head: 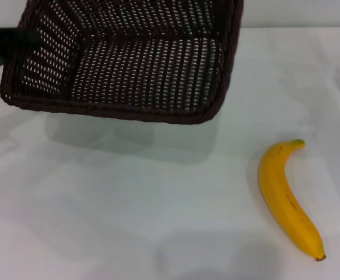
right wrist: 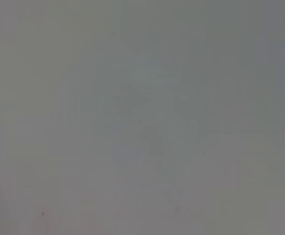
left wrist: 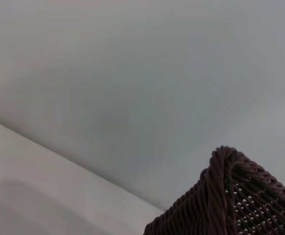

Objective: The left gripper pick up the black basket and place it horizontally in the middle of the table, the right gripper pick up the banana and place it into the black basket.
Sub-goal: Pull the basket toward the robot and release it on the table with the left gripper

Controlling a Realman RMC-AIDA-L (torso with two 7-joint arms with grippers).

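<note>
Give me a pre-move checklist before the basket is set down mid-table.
1. Left claw at the black basket, on its left wall: ok; its fingers are clamped: ok.
2. Basket off the table, shadow beneath it: ok.
3. Basket empty: ok.
4. Banana lies apart from the basket, toward the robot's right, outside the shadowed drop spot: ok.
5. Right claw out of the way: ok, not in view.
</note>
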